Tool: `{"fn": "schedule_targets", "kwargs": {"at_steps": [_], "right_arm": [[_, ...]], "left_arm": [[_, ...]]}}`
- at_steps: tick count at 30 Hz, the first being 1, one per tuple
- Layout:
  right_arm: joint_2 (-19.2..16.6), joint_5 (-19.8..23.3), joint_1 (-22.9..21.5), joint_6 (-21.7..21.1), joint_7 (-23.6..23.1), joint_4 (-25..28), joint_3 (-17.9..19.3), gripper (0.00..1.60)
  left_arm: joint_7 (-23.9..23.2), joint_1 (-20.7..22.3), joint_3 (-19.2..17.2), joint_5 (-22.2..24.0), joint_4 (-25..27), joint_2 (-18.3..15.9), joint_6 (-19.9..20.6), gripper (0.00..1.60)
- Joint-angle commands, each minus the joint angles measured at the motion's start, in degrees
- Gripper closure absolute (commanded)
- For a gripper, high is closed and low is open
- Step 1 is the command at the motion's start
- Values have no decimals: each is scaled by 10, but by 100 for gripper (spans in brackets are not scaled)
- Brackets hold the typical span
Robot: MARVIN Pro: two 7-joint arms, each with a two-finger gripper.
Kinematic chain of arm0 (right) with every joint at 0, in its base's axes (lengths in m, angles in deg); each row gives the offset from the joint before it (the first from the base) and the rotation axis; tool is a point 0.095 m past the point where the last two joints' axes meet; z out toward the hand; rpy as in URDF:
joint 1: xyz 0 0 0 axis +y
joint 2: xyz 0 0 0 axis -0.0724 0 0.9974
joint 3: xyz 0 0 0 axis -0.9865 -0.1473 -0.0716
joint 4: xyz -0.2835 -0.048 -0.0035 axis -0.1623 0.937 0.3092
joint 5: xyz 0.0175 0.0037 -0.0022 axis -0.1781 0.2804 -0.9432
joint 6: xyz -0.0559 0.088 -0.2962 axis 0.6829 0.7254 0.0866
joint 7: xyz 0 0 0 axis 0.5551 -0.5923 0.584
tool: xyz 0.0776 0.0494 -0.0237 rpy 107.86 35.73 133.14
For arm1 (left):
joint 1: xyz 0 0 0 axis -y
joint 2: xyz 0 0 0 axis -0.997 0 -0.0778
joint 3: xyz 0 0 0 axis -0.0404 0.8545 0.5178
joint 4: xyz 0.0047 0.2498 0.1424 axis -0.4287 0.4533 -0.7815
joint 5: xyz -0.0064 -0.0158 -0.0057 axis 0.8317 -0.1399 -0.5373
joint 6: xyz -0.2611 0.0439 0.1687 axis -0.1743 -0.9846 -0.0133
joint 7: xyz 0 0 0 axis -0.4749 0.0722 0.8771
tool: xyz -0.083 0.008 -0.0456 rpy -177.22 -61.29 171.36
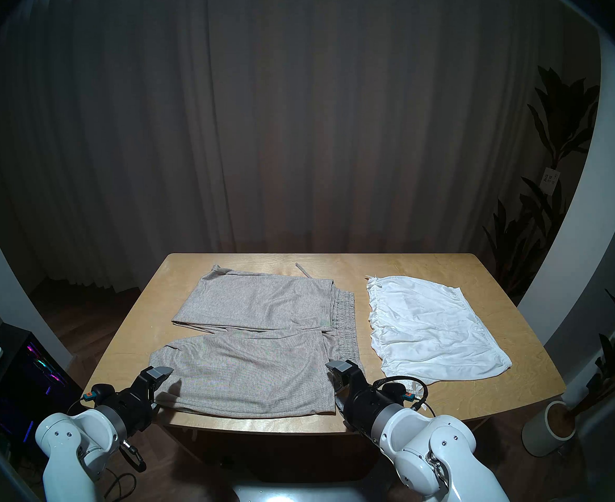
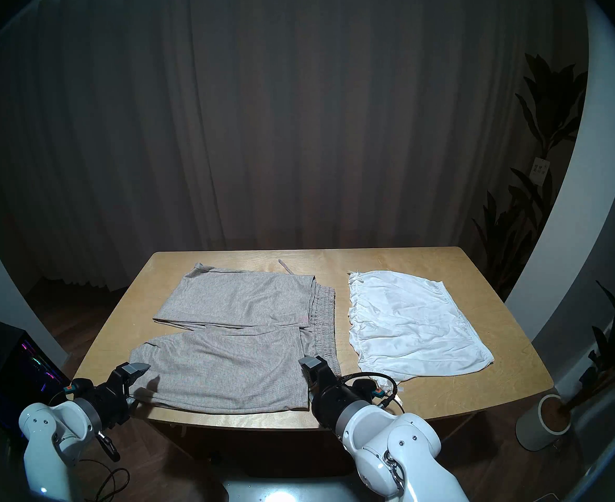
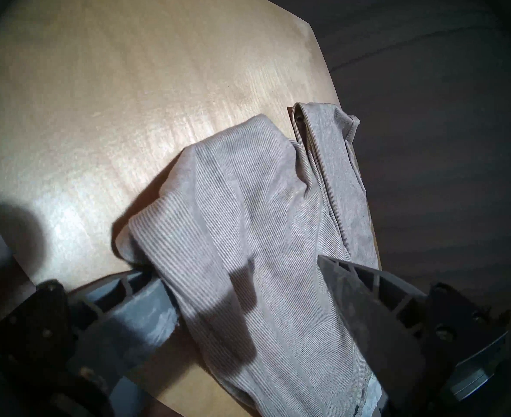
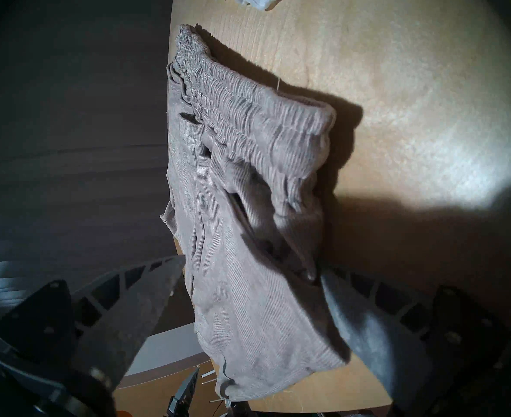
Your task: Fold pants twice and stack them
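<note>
Grey-beige knit pants [image 1: 259, 331] lie on the left half of my wooden table [image 1: 516, 378], folded so that the two legs run side by side toward my left and the gathered elastic waistband [image 1: 345, 323] faces the middle of the table. A drawstring end [image 1: 303, 269] pokes out past the far leg. Near the front edge, the closer leg spans the space between my two grippers.

My left gripper [image 1: 158, 384] sits at the near left corner of that leg, jaws spread wide. In the left wrist view the cloth passes between my two grey fingers [image 3: 365, 302], one finger under the fabric edge and one above, without pinching it.

My right gripper [image 1: 336, 381] is at the near right corner, by the waistband end, jaws also wide apart. From the right wrist view the pants' corner lies between the fingers [image 4: 146, 302], not clamped.

White shorts [image 1: 429, 331] with ruffled elastic edges lie flat on the right half of the table, just beside the waistband but apart from it. A dark curtain [image 1: 298, 128] hangs behind the table, and a potted plant [image 1: 552, 425] stands on the floor to the right.
</note>
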Motion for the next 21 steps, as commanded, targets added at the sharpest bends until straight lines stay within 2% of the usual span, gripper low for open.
{"fn": "schedule_targets", "kwargs": {"at_steps": [1, 9, 11, 12, 13, 14, 16, 18, 21], "right_arm": [[0, 8, -25, 24, 21, -19, -9, 0], [-5, 11, -44, 44, 29, -37, -23, 0], [-6, 12, -43, 45, 32, -37, -23, 13], [-6, 11, -42, 45, 34, -37, -23, 28], [-7, 10, -40, 45, 32, -39, -23, 36], [-7, 11, -39, 45, 32, -40, -23, 59], [-8, 11, -39, 45, 31, -41, -23, 67], [-9, 13, -39, 46, 31, -42, -23, 67], [-9, 12, -40, 48, 29, -44, -24, 80]], "left_arm": [[-12, -10, 1, -6, -30, -6, 6, 0], [-27, -7, 1, -10, -38, -15, 5, 0], [-34, -10, 0, -12, -40, -16, 5, 0], [-36, -11, 0, -13, -41, -17, 5, 0], [-37, -11, 0, -13, -41, -18, 6, 0], [-39, -11, 1, -14, -42, -18, 6, 0], [-37, -7, 5, -15, -42, -19, 6, 0], [-39, -3, 9, -17, -46, -20, 5, 0], [-45, -2, 11, -18, -52, -22, 4, 0]]}}
